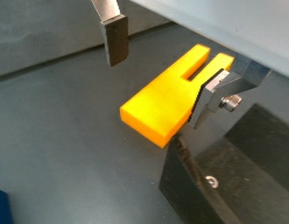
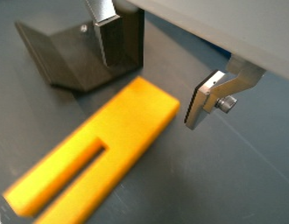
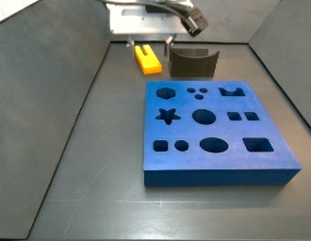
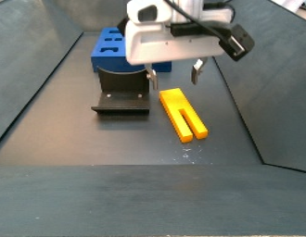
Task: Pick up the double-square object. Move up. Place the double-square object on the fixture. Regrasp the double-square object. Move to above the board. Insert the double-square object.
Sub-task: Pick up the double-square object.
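The double-square object is a long yellow-orange block with a groove, lying flat on the dark floor beside the fixture. It also shows in a side view and in both wrist views. My gripper is open and empty, hovering just above the block's end nearest the board, with one finger on each side. In the wrist views the gripper has its fingers well apart and touching nothing. The blue board lies apart from the block.
The fixture stands close beside the block, on one finger's side. The board lies just past the fixture. Grey walls enclose the floor on both sides.
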Controlling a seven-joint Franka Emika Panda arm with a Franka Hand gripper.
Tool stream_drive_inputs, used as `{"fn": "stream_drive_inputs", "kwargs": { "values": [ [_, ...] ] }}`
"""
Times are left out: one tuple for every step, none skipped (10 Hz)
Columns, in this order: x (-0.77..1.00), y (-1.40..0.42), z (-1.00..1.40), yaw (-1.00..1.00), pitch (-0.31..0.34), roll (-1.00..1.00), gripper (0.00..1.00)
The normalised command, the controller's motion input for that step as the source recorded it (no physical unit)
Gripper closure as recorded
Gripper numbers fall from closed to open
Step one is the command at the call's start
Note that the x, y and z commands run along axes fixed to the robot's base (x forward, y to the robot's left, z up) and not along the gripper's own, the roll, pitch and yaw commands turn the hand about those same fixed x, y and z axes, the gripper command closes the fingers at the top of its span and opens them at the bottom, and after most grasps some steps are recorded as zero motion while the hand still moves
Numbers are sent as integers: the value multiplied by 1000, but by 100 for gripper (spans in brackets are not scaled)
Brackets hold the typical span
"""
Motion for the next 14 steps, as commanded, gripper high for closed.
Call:
{"fn": "stream_drive_inputs", "kwargs": {
  "values": [
    [-151, 0, -954, 286, -20, 137, 0],
    [-163, 0, -903, 274, -51, 131, 0],
    [-74, 63, -937, 257, -39, 97, 0],
    [-23, 151, -974, 217, -49, 79, 0],
    [0, 146, -897, 206, 0, 107, 0],
    [0, 111, -646, 143, 0, 57, 0],
    [0, 0, 0, 0, 0, 14, 0],
    [0, 0, 0, 0, 9, 0, 0],
    [0, 0, 0, 0, 0, 0, 100],
    [0, 0, 0, 0, 0, 0, 100],
    [0, 0, 0, 0, 0, 0, 100],
    [0, 0, 0, 0, 0, 0, 100],
    [0, 0, 0, 0, 0, 0, 100],
    [0, 0, 0, 0, 0, 0, 100]
  ]
}}
